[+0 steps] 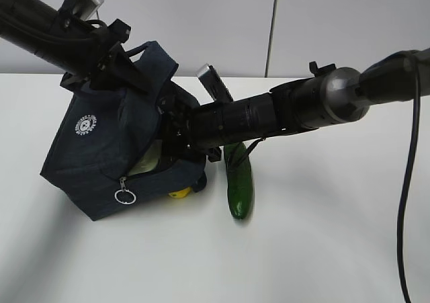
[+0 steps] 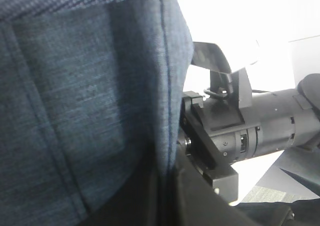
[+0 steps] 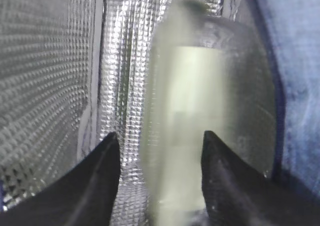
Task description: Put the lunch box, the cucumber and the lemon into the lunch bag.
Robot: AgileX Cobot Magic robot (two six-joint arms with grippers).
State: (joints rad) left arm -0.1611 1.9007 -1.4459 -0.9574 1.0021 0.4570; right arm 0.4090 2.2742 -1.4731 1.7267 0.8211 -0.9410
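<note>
The navy lunch bag (image 1: 101,148) is tipped up on one corner, its mouth facing right. My left gripper (image 1: 124,64) is shut on the fabric at its top; in the left wrist view the cloth (image 2: 90,95) is pinched between the dark fingers (image 2: 200,196). My right gripper (image 3: 160,146) is inside the foil-lined bag, its fingertips hidden in the exterior view. It is open, and the blurred pale-green lunch box (image 3: 190,126) stands between its fingers with a gap at the left one. The lemon (image 1: 179,193) peeks out at the bag's lower edge. The cucumber (image 1: 240,189) lies just to the right of the bag.
The right arm (image 1: 282,111) reaches across the middle into the bag's mouth, passing over the cucumber. The zipper's ring pull (image 1: 125,196) hangs at the bag's front corner. White table (image 1: 322,249) stretches in front and to the right.
</note>
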